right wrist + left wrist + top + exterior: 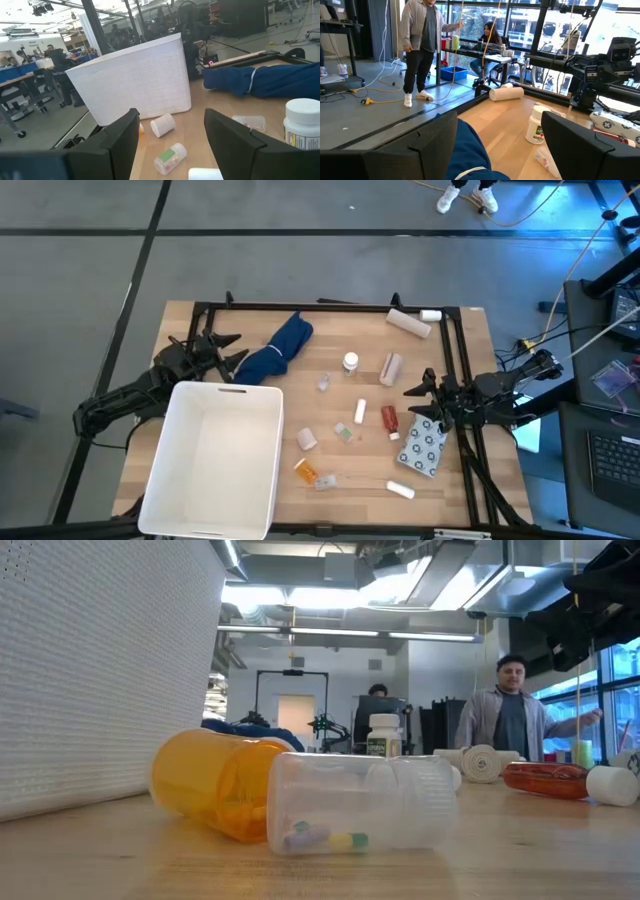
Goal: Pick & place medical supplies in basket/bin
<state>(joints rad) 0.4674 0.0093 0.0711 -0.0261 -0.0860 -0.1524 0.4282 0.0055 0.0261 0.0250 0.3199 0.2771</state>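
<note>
The white bin (215, 455) stands at the table's near left; its wall shows in the right wrist view (135, 77). The blue cloth (280, 348) lies at the far left-centre. My left gripper (232, 350) hovers open just left of it, and the cloth shows between its fingers (470, 155). My right gripper (420, 390) is open at the right, above the dotted packet (423, 448) and beside the red bottle (389, 418). An upright white bottle (351, 362), the orange pill bottle (306, 471), a clear vial (325, 482) and the beige roll (409, 323) rest on the table.
A black frame (330, 306) runs along the table's far and right edges. A white tube (401, 490), a small white cup (306, 439) and other small items lie scattered mid-table. A person (422, 45) stands beyond the far edge; another sits further back.
</note>
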